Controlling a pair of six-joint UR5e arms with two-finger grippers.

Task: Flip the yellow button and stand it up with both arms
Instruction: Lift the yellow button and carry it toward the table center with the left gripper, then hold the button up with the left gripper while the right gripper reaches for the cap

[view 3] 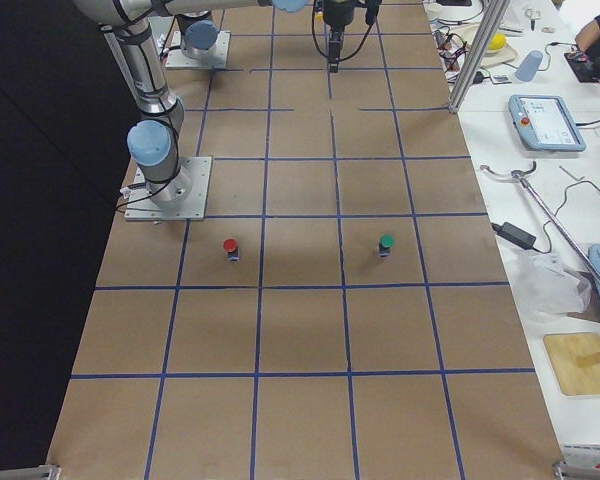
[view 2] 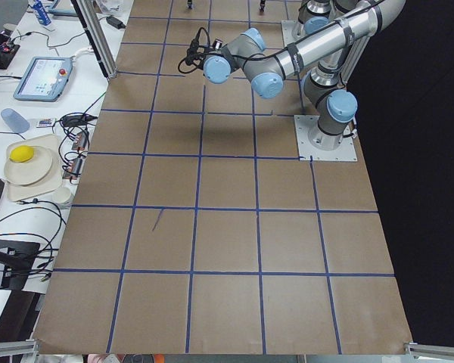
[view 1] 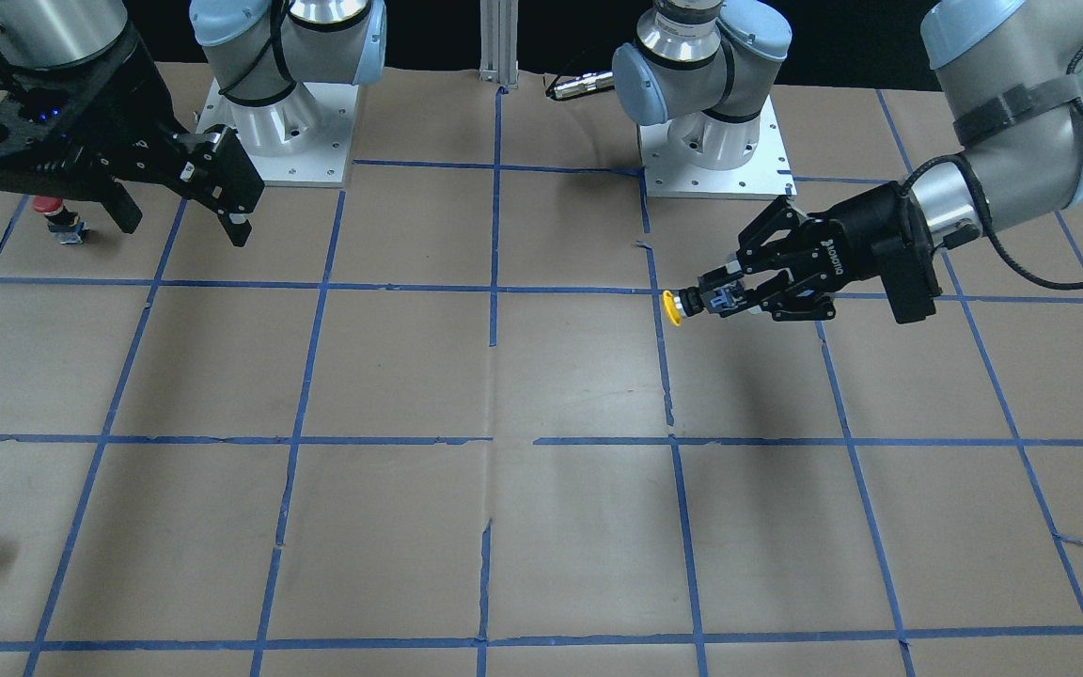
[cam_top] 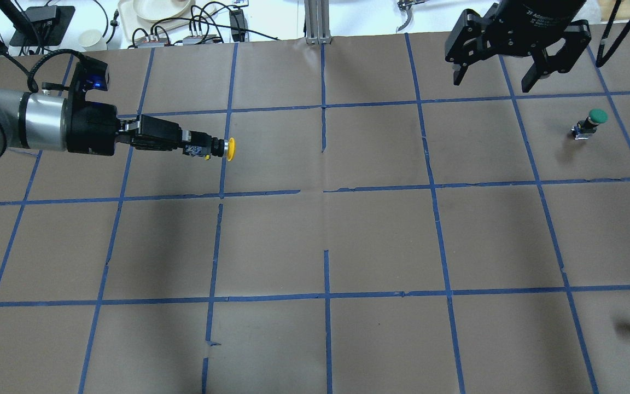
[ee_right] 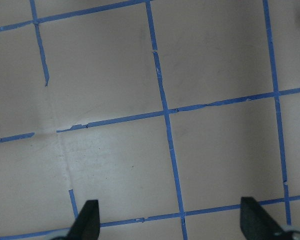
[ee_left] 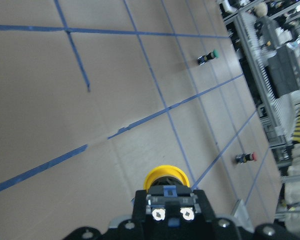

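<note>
Currently the left gripper (cam_top: 197,149) clamps the yellow button (cam_top: 226,149) by its black body. The button is sideways above the table (cam_top: 315,246) at 10 o'clock in the overhead view, cap facing 3 o'clock. The right gripper (cam_top: 493,79) hangs at 1 o'clock, fingers spread wide and holding nothing.

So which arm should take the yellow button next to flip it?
The right one. The right gripper is open and empty, while the left gripper is shut on the yellow button, whose cap sticks out toward the robot's right, free to grab.
</note>
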